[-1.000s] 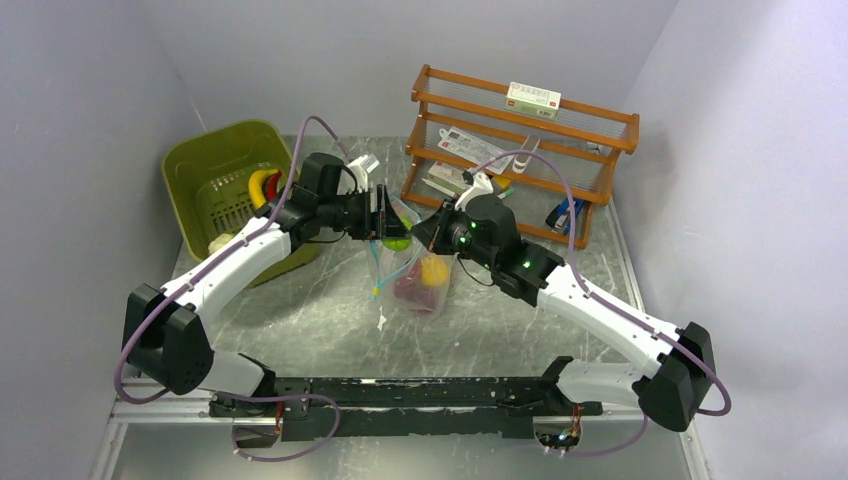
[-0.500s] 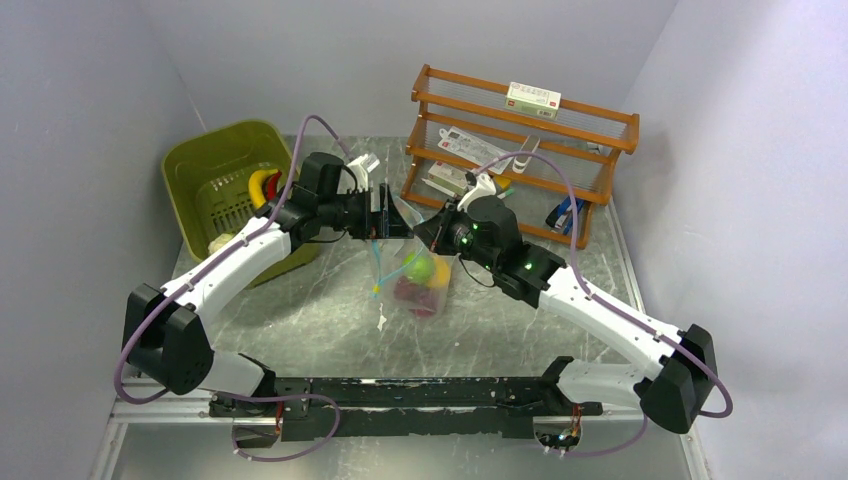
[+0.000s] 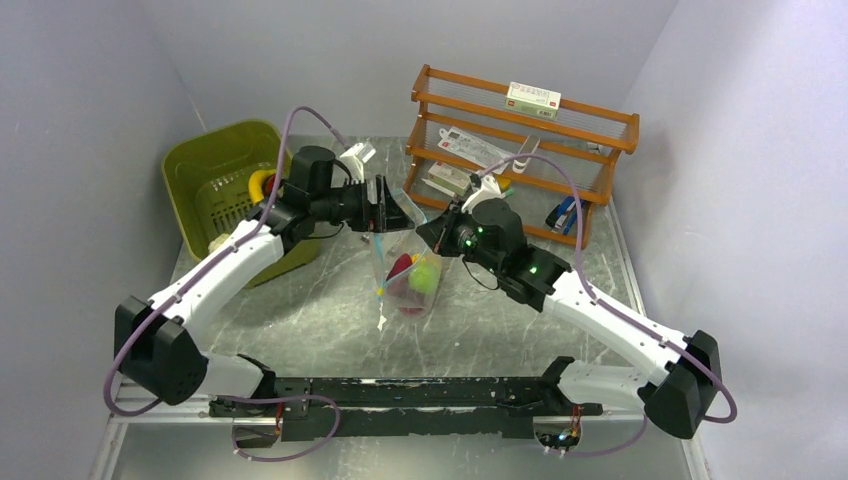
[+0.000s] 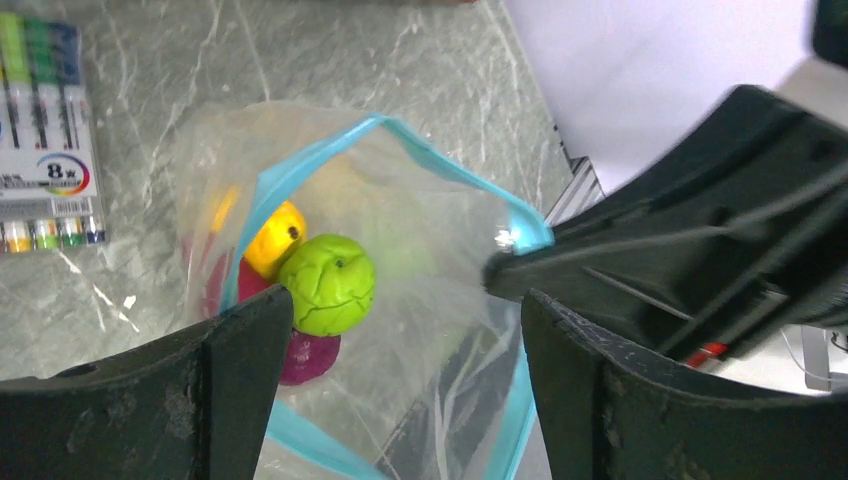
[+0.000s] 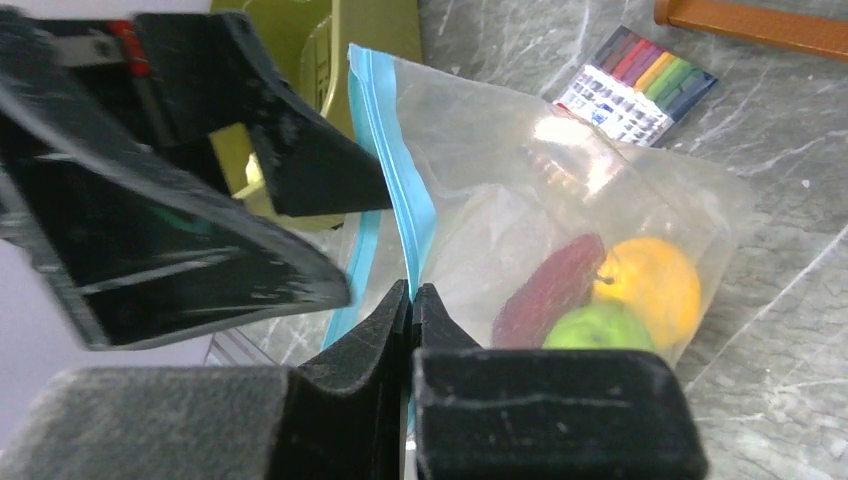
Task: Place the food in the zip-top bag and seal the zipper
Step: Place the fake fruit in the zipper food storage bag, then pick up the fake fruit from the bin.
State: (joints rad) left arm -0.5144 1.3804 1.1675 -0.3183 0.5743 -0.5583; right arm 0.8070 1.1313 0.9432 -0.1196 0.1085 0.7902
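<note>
Loading step, with the pouch held open. The zip-top bag [image 3: 383, 255] hangs upright over the middle of the table [image 3: 330, 330], between the two arms. Whether its bottom rests on the surface cannot be told. Your right gripper [image 5: 412, 300] has its jaws pressed together on the right end of the bag's mouth, with the teal zipper [image 5: 385, 130] running down between them. Your left gripper [image 4: 407, 300] has its jaws wide apart and carries nothing. It hangs directly over the gaping mouth, and whether a finger touches the left lip cannot be told. Count of food in the bag: four pieces, namely one green piece [image 4: 327, 283], one orange-yellow piece [image 4: 275, 235] and two purple-red pieces [image 4: 300, 355]. Count of food outside it: three pieces visible in the single olive tub [image 3: 195, 175] at the far left, namely one yellow banana [image 3: 257, 183], one red chili [image 3: 273, 186] and one pale round piece [image 3: 218, 243] at the tub's near edge. There is also one marker pack [image 4: 45, 140] lying on the table beside the bag and one wooden rack [image 3: 520, 130] at the far right. The task appears about half done. Next, you should probably swing the left arm left to the tub and close on one piece while the right arm holds the mouth steady. Sealing should wait until the tub is emptied.
</note>
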